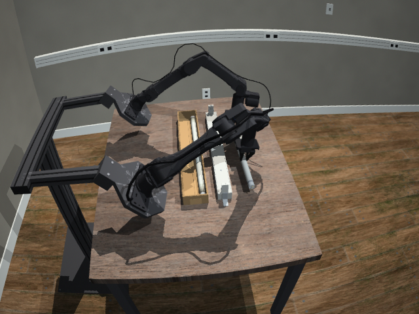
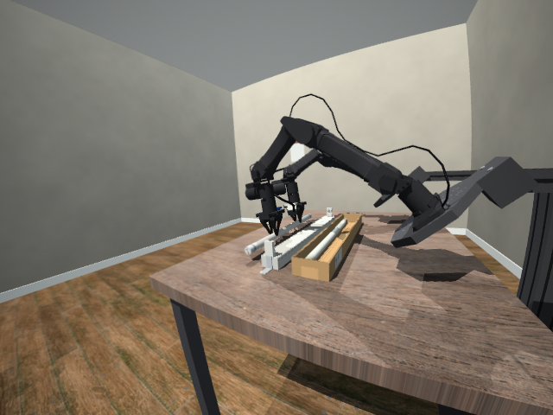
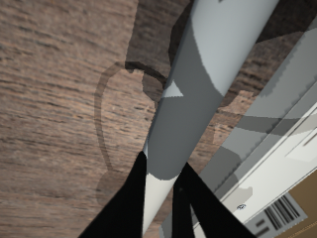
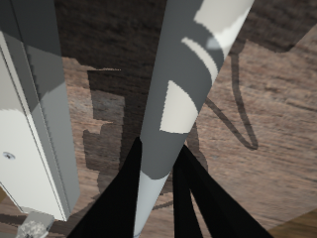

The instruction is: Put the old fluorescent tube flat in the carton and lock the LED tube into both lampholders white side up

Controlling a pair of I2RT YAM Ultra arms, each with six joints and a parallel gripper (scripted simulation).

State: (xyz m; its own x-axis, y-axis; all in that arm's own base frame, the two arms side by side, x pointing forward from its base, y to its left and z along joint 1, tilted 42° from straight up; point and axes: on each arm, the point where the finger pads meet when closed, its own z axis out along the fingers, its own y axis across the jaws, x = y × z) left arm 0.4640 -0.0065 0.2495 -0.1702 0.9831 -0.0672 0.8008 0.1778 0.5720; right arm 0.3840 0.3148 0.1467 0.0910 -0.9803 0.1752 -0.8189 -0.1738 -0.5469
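My left gripper (image 2: 274, 233) (image 3: 160, 163) is shut on the LED tube (image 1: 248, 174) (image 2: 262, 243) (image 3: 228, 40) (image 4: 173, 64). My right gripper (image 1: 243, 157) (image 2: 298, 220) (image 4: 158, 146) is shut on the same tube farther along. The tube is level, slightly above the bench, parallel to the light fixture (image 1: 221, 172) (image 2: 290, 247) (image 3: 292, 154) (image 4: 25, 183). Shadow makes its upward colour hard to tell. The fixture holds no tube; a lampholder (image 1: 224, 190) (image 2: 269, 250) stands at one end. The fluorescent tube (image 1: 200, 170) (image 2: 330, 241) lies lengthwise inside the carton (image 1: 194, 199) (image 2: 310, 270). The left gripper is hidden in the top view.
The carton sits on the bench (image 1: 203, 233) (image 2: 379, 308) at the fixture's arm-base side. The fixture lies between carton and LED tube, with narrow gaps. Another lampholder (image 1: 211, 108) (image 2: 329, 211) stands at its other end. The bench edge lies beyond the LED tube.
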